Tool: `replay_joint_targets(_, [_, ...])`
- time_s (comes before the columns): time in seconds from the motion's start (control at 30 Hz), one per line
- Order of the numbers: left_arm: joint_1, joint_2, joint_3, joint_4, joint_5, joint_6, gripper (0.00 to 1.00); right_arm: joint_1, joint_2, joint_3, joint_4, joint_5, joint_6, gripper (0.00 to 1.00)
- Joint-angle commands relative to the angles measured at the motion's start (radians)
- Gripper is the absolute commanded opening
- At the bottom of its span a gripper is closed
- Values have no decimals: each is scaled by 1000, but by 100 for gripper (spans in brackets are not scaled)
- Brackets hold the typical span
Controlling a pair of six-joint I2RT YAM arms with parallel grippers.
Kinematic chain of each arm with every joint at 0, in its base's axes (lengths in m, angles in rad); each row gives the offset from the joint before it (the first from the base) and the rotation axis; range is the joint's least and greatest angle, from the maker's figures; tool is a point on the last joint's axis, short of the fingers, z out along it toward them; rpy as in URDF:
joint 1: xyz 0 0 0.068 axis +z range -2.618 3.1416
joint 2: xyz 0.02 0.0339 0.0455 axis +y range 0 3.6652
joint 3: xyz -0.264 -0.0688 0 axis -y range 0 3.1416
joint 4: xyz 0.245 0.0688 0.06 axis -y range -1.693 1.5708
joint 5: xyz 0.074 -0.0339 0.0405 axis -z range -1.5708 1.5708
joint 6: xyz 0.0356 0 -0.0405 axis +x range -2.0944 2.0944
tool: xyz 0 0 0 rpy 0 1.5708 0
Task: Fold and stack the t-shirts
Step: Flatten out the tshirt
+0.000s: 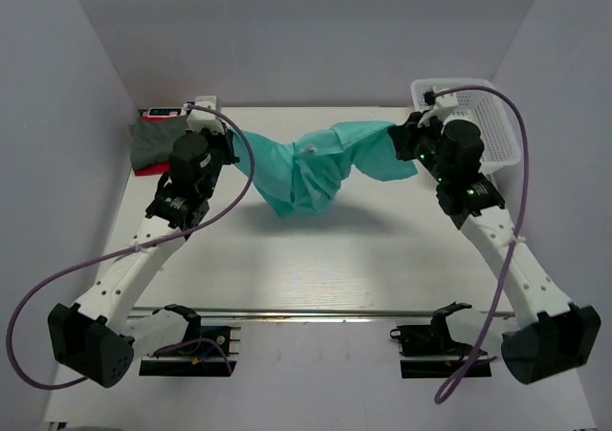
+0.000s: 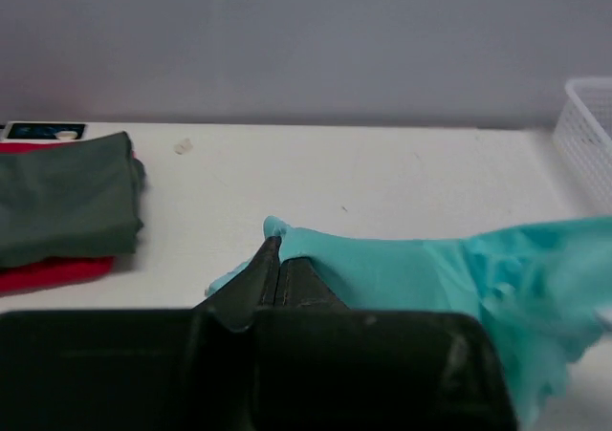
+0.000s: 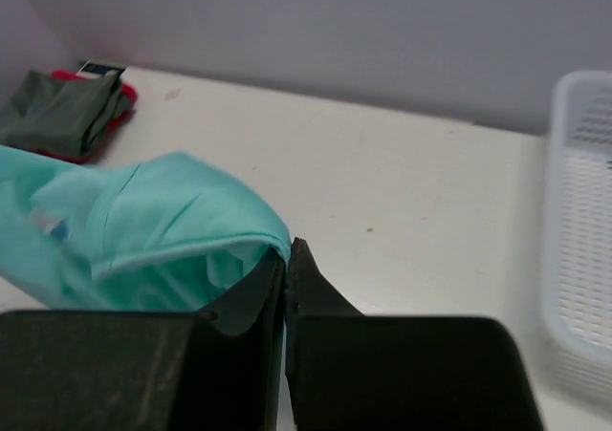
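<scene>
Left gripper (image 2: 278, 247) and right gripper (image 3: 287, 251) pinched one teal t-shirt (image 1: 308, 175); we counted one grey-green t-shirt (image 1: 153, 140), one red t-shirt (image 1: 145, 170), far-left corner, white table (image 1: 316, 264).

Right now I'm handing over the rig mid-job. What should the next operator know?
Grippers: the left gripper is shut on one end of the teal shirt, and the right gripper is shut on the other end.
Things: the teal shirt hangs bunched and twisted between them, unfolded. The grey-green shirt lies folded on the red shirt at the far left corner.
Done: those two are stacked.
Left: spread and fold the teal shirt, then put it on that pile.
</scene>
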Motion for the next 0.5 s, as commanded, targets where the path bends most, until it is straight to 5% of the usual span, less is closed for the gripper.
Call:
replay_joint_targets(0.0, [-2, -62, 44, -65, -138, 25, 0, -4, -102, -14, 10, 162, -46, 0])
replay_joint_targets(0.47, [-2, -225, 260, -306, -623, -61, 0, -4, -406, 55, -6, 763, -259, 0])
